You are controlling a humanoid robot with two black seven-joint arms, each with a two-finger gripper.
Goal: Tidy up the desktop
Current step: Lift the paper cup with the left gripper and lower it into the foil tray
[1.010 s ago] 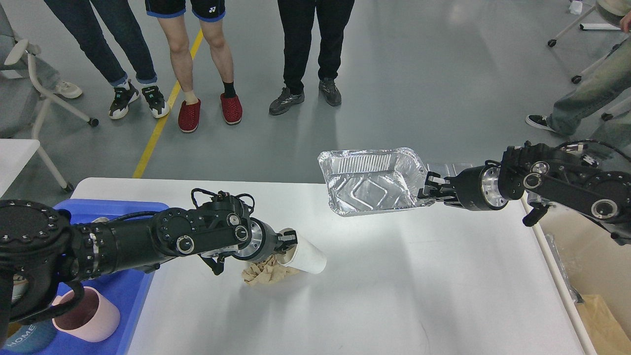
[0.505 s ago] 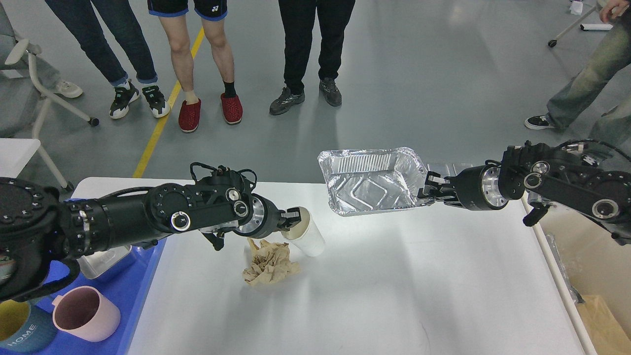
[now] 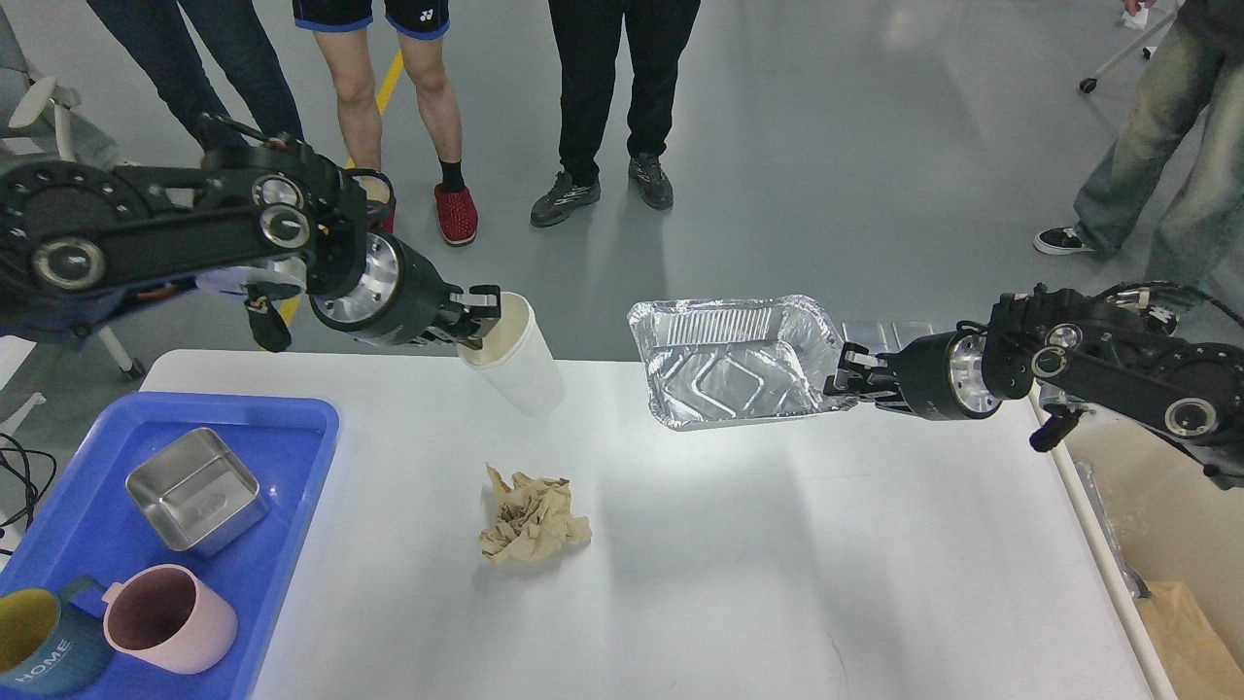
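The white desktop (image 3: 777, 564) fills the lower part of the head view. My left gripper (image 3: 483, 311) is shut on the rim of a white paper cup (image 3: 515, 355) and holds it high above the desktop's far edge. My right gripper (image 3: 847, 381) is shut on the right rim of a silver foil tray (image 3: 734, 360), held in the air above the far edge. A crumpled beige paper ball (image 3: 533, 517) lies on the desktop below the cup.
A blue plastic tray (image 3: 292, 467) at the left holds a steel square dish (image 3: 197, 489), a pink mug (image 3: 170, 619) and a dark blue mug (image 3: 44, 647). A beige bin (image 3: 1157, 544) stands off the right edge. People stand beyond the far edge.
My left arm has lifted the white paper cup up and away from the crumpled paper, towards the far left. The blue tray's contents have come into sight. The right arm with the foil tray has barely moved.
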